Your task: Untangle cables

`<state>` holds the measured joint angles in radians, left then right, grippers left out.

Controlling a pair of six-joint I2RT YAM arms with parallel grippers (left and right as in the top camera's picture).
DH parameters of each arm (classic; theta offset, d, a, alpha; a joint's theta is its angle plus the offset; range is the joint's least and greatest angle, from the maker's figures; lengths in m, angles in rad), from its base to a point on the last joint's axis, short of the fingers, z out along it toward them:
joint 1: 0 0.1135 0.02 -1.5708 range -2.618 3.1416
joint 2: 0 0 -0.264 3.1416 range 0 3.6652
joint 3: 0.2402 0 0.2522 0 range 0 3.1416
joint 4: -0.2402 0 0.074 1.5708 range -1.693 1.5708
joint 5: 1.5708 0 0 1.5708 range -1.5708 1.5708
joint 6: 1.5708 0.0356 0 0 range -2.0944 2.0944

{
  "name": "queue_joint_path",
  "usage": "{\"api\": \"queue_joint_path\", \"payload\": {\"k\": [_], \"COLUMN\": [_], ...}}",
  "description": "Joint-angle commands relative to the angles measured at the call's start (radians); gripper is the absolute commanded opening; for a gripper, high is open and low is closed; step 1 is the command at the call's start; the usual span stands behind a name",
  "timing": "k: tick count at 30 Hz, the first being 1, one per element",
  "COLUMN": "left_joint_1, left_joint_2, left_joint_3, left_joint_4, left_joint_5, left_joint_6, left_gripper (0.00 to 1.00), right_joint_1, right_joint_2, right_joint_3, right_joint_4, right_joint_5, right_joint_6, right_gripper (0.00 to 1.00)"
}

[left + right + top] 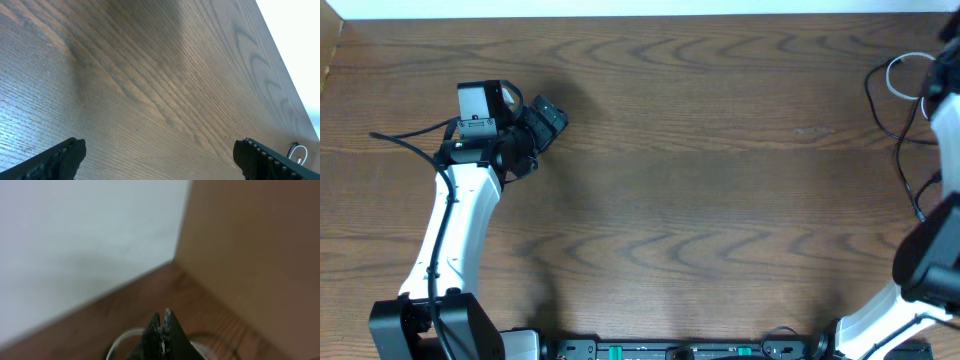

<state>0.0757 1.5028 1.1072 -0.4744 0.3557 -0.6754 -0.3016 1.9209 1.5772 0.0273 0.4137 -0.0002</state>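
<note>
Wood-grain tabletop carries both cables at its far right corner: the white cable lies in a small loop, and the black cable curves just beside it and trails toward the near edge along the right arm. The left gripper hovers over bare wood on the left side, well apart from them, its jaws spread wide and holding nothing. The right gripper is above the cables with its jaws pressed together; its blurred view shows a pale loop and a dark strand just behind the tips, but not whether either is pinched.
</note>
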Motion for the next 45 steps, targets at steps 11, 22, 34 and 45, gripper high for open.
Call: {"api": "queue_joint_path", "payload": {"k": [11, 22, 34, 45], "left_joint_1": [0.002, 0.002, 0.002, 0.002], "left_joint_2": [0.000, 0.000, 0.000, 0.000], "left_joint_3": [0.010, 0.010, 0.010, 0.010], "left_joint_4": [-0.004, -0.004, -0.004, -0.004], "left_joint_5": [-0.013, -0.013, -0.013, -0.013], "left_joint_6": [0.013, 0.013, 0.013, 0.013], "left_gripper": [0.99, 0.99, 0.99, 0.99], "right_joint_1": [0.213, 0.425, 0.558, 0.564], "right_joint_2": [-0.019, -0.395, -0.746, -0.809], "right_joint_3": [0.011, 0.011, 0.011, -0.002], "right_joint_4": [-0.371, -0.737, -0.939, -1.141], "right_joint_5": [-0.101, -0.215, -0.320, -0.293], "right_joint_6": [-0.068, 0.119, 0.124, 0.137], "right_gripper": [0.79, 0.99, 0.99, 0.99]}}
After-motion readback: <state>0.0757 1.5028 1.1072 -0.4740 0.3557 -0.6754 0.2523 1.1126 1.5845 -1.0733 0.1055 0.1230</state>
